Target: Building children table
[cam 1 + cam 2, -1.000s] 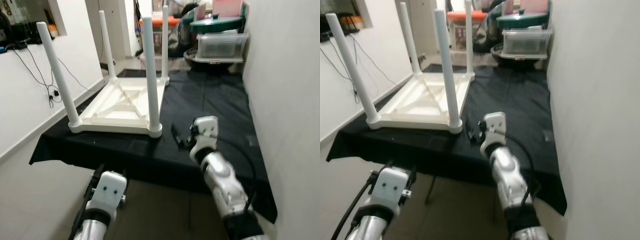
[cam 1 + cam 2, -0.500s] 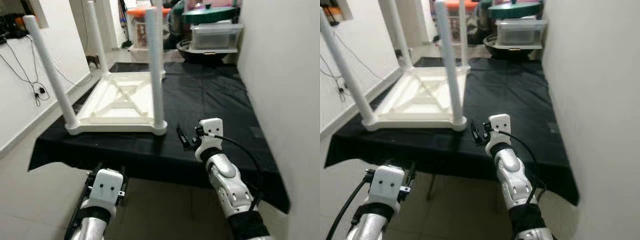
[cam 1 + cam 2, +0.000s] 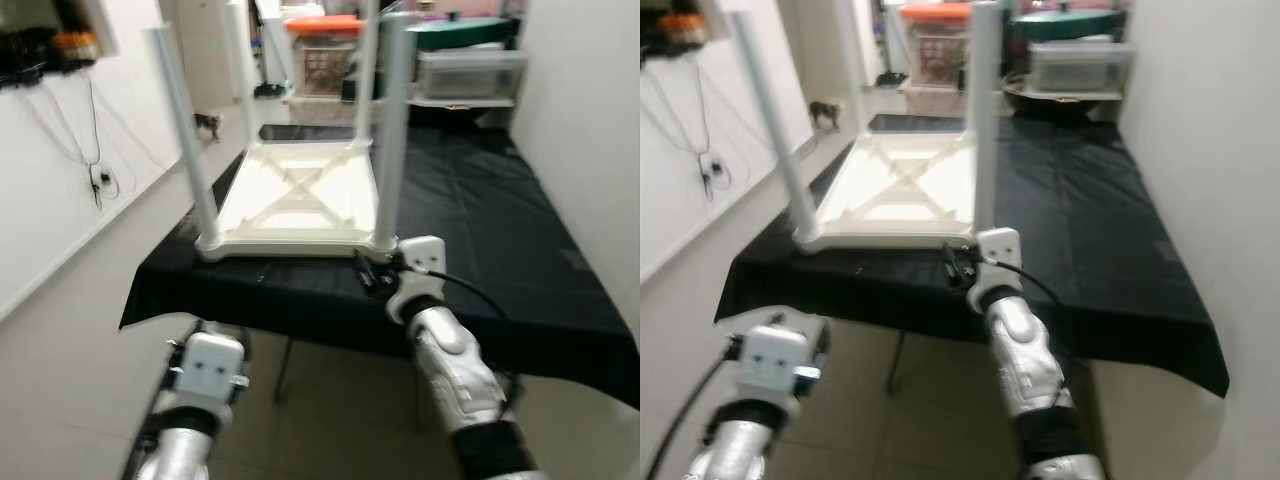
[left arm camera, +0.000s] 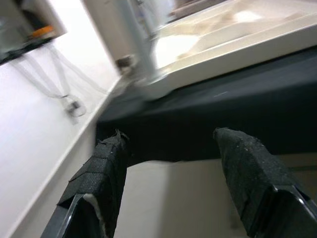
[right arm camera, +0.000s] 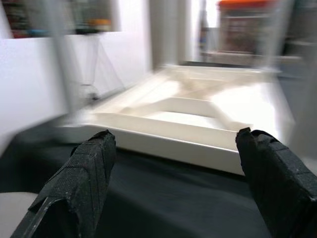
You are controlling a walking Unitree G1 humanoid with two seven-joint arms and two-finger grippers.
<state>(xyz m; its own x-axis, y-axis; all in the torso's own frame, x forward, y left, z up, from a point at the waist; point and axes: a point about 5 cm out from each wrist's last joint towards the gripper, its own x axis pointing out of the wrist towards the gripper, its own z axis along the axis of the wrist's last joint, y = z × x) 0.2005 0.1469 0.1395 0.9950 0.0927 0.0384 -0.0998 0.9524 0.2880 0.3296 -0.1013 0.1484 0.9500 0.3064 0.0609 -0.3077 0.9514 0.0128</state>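
Silver, the left arm hangs in front of the bench edge, its gripper (image 4: 168, 148) above the level of the black cloth (image 3: 500, 230) with the fingers (image 4: 101, 173) spread wide and holding nothing. Compared with a moment ago the whole scene has swung sideways in the head views, so the camera has moved; the little white table (image 3: 300, 195) itself lies as it did, upside down on the cloth at the bench's near left corner, four legs pointing up. The right gripper (image 3: 372, 275), which was a little way off from the nearest table leg (image 3: 392, 130), now sits just beside that leg's foot at the corner of the tabletop; its fingers (image 5: 86, 173) stand wide apart, empty, aimed across the cloth at the tabletop's rim. A black cable loops from the right wrist. Beyond the table, at the far end of the bench, stand a clear lidded box (image 3: 470, 72) and an orange-topped crate (image 3: 325, 50). Cords (image 3: 95, 140) dangle down the white wall on the left.
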